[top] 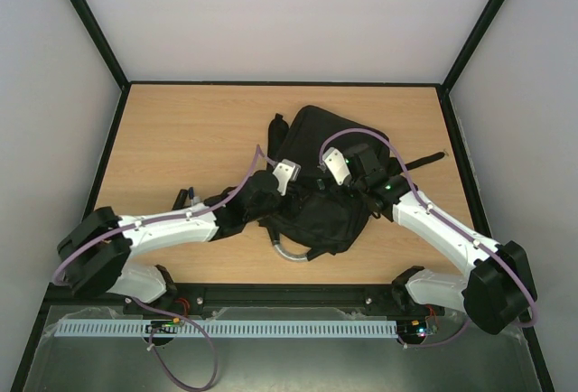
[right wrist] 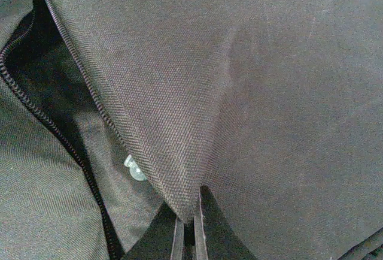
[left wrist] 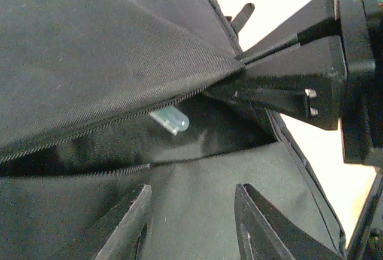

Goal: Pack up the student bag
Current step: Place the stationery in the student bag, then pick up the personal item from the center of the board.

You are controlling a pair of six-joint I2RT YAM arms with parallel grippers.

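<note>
1. Currently the left claw (left wrist: 192, 203) is released and empty, poised just before the zip mouth (left wrist: 90, 146) of the student bag (left wrist: 119, 50); a pale tube (left wrist: 170, 118) lies beyond its tips, inside.
2. Meanwhile the right claw (right wrist: 188, 212) is clenched on the flap (right wrist: 251, 92), which rises ahead of it; withdraw the left straight back.

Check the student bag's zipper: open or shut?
Open. The student bag has its zipper parted; the right fingers pinch the flap up, and a pale object shows inside.
</note>
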